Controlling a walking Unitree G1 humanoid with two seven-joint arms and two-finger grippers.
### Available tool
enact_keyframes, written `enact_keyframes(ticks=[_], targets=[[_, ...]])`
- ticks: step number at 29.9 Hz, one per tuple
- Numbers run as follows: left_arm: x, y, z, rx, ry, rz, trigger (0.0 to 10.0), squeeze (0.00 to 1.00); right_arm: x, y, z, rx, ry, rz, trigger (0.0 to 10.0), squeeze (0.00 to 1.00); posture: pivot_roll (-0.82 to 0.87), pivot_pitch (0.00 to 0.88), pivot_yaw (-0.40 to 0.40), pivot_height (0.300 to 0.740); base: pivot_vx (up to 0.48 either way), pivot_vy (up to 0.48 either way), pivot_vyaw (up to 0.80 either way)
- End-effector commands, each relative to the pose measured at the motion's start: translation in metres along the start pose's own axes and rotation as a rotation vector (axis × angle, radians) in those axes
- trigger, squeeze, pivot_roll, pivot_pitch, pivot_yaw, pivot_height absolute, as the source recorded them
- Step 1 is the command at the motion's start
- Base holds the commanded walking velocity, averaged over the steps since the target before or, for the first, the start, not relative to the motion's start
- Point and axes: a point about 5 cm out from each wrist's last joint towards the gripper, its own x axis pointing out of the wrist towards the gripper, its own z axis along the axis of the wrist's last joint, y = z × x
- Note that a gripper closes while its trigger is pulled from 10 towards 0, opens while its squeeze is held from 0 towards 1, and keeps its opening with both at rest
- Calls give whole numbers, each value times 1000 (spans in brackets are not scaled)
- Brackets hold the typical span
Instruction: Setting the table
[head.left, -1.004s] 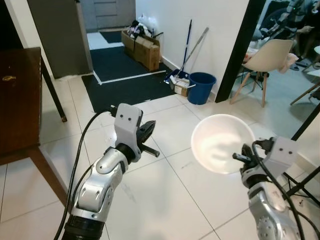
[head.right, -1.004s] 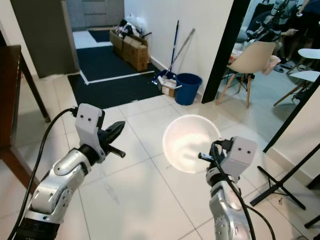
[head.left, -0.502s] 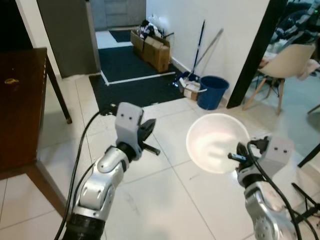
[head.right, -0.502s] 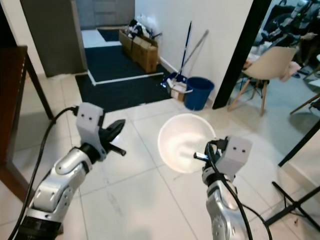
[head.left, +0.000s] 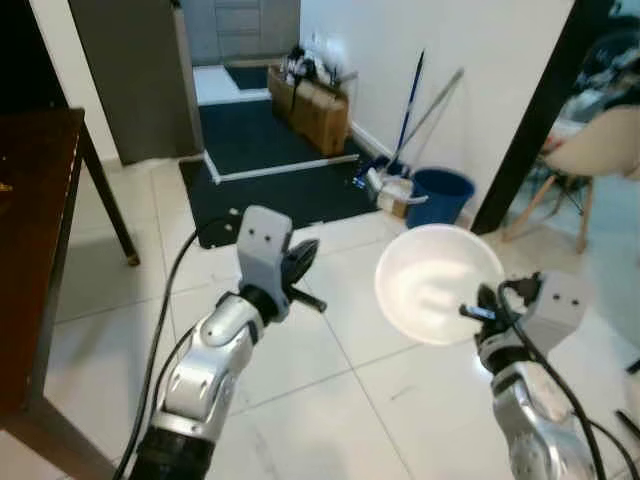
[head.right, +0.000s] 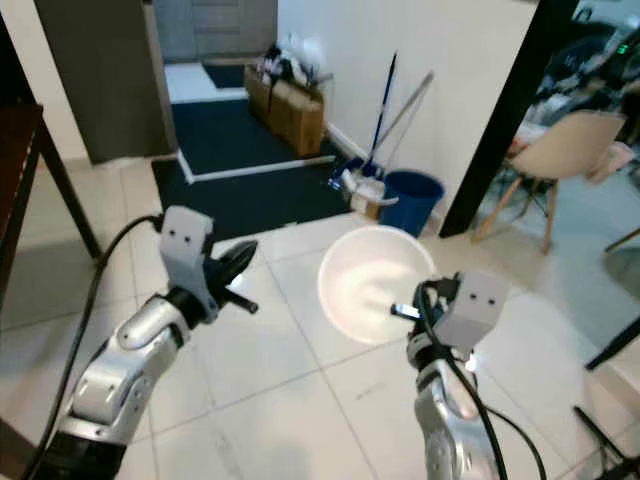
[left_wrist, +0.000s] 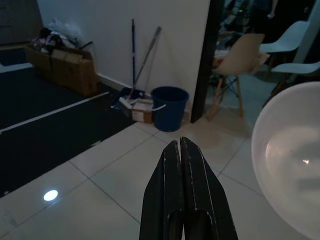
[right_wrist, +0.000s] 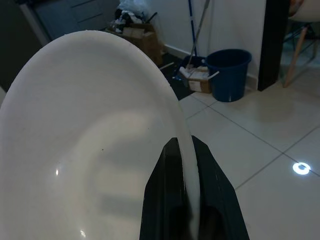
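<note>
Right gripper (right_wrist: 186, 150): fingers pinch the rim of the white bowl (head.left: 438, 283), one finger inside the wall, one outside, rim edge running straight up between them. Bowl held in the air over the white tiled floor (head.left: 330, 370), tilted so its hollow faces back toward the head camera; it sits just ahead of and above the right wrist, on the robot's right side. Left gripper (left_wrist: 181, 150): fingers pressed together, holding nothing, raised at about the same height, well apart from the bowl to its left; bowl rim shows at the edge of the left wrist view. Black cable hangs off the left arm (head.left: 215, 350). Outward: dark wooden table (head.left: 35, 230) at far left, one leg on the tile. Ahead, a dark mat (head.left: 270, 170) with a white line across it, cardboard boxes (head.left: 318, 105) along the wall. Blue bucket (head.left: 440, 197) near the wall, with a mop and broom (head.left: 415, 95) leaning on the wall just behind it. Beige chair (head.right: 560, 150) past the black door frame (head.left: 530, 110), far right.
</note>
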Motion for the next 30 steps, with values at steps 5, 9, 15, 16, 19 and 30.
enact_keyframes(ticks=[5, 9, 15, 16, 19, 30], targets=[[0, -6, -4, -5, 15, -19, 10000, 0, -1, -5, 2, -3, -14, -16, 10000, 0, 44, 94, 56, 740, 480, 0, 0], [0, -6, -4, -3, 16, -18, 10000, 0, -1, -4, 2, -2, -13, -12, 10000, 0, 48, 92, 55, 740, 480, 0, 0], [-1, -5, -5, -1, 18, -18, 10000, 0, -2, -2, 0, 0, -11, -3, 10000, 0, 48, 90, 55, 740, 480, 0, 0], [-1, -5, -6, -2, 19, -18, 10000, 0, -2, -1, 0, 1, -10, -1, 10000, 0, 48, 90, 55, 740, 442, 0, 0], [-2, -6, -7, -2, 22, -18, 10000, 0, -3, -1, -2, 3, -7, 3, 10000, 0, 49, 85, 56, 740, 445, 0, 0], [-4, -7, -8, -3, 27, -25, 10000, 0, -4, 0, -3, 5, -7, 8, 10000, 0, 50, 79, 56, 740, 440, 0, 0]])
